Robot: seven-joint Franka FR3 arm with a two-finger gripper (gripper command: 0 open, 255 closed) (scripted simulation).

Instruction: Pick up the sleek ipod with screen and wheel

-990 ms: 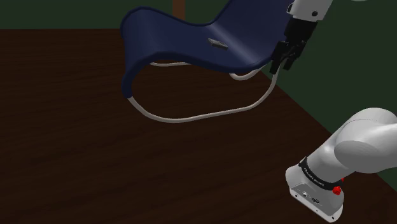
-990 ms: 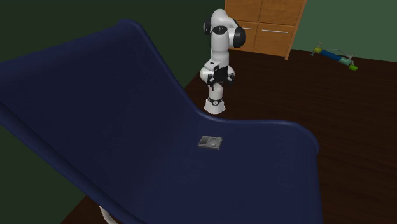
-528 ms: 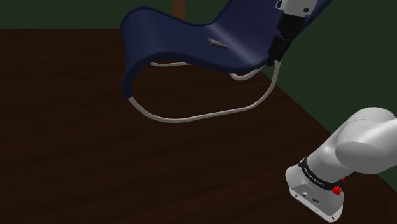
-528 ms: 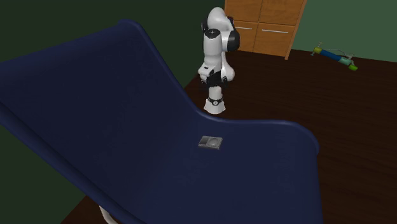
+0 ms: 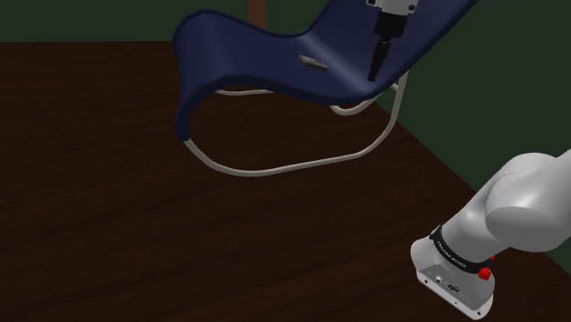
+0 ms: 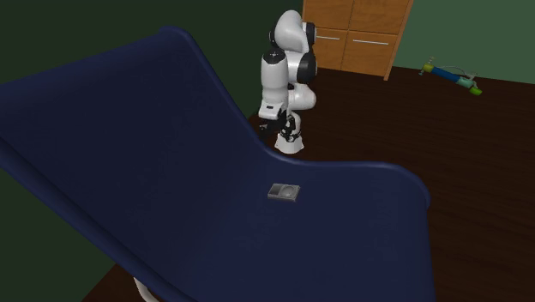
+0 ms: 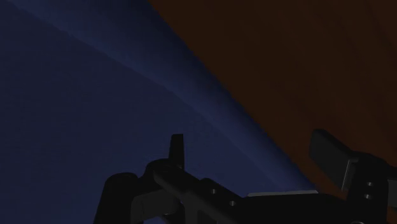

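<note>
Shoulder view: the gripper (image 5: 374, 73) hangs with its fingers pointing down and shows against the raised end of the blue chair (image 5: 238, 55). The ipod (image 5: 312, 62), a small grey slab, lies flat on the seat. It is on the shoulder view's left of the gripper, near it but apart, and nothing touches it. Below the hand, the chair's pale tube frame (image 5: 274, 169) loops over the dark wood floor (image 5: 110, 229). The white arm (image 5: 512, 215) bends at the lower right, well back from the gripper.

In the wrist view the two black fingers (image 7: 177, 147) stand apart with nothing between them, so the hand is released. One finger shows against the blue chair and the other against the brown floor past the chair's edge.

In the second exterior view the ipod (image 6: 284, 192) rests face up on the seat. The hand sits by the chair's far edge, well beyond the ipod. A wooden cabinet (image 6: 360, 34) stands behind the arm.
</note>
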